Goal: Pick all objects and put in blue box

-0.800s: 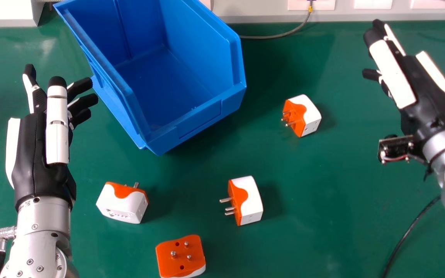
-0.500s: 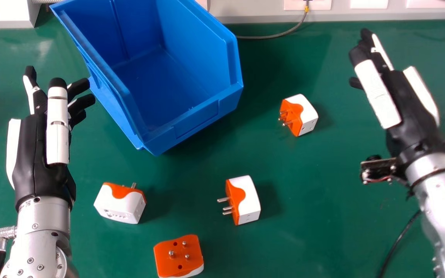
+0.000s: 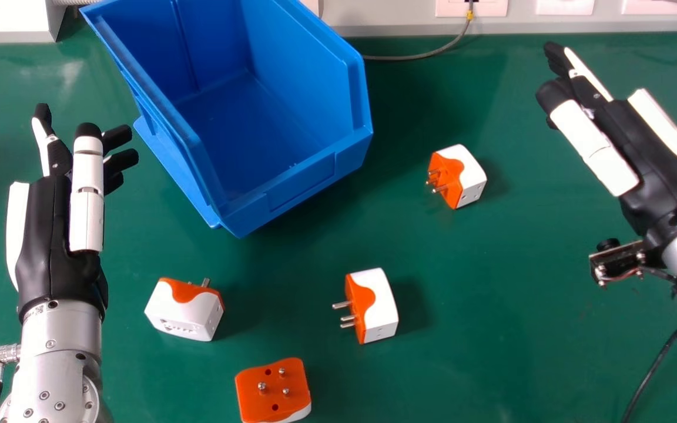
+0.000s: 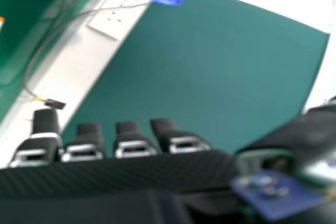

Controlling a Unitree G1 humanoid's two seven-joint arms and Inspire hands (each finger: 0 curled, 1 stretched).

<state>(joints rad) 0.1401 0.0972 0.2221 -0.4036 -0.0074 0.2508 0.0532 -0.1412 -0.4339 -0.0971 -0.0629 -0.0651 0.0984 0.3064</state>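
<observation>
Where the blue box stands: far side of the green table, between the two hands, low front wall angled toward the robot.
Adapter, far right: one orange-and-white plug adapter, on the table to the right of the box and apart from it, prongs facing left.
Adapter, centre: one white adapter with orange prong face, on the table nearer the robot than the box, prongs facing left.
Adapter, left: one white adapter with orange edge, on the table between the left hand and the centre piece, prongs on its far side.
Adapter, nearest: one adapter, orange face up, at the head view's bottom edge, prongs upward.
Left hand: left of the box, palm and wrist apart from it; fingers extended and spread, grasping nothing.
Right hand: well to the right of the far-right adapter; fingers extended, grasping nothing.
Right hand view: black fingertips outstretched, part of the box in sight.
Grey cable: on the table behind the far-right adapter, rising toward a wall socket.
Black cable: one, below the right wrist.
</observation>
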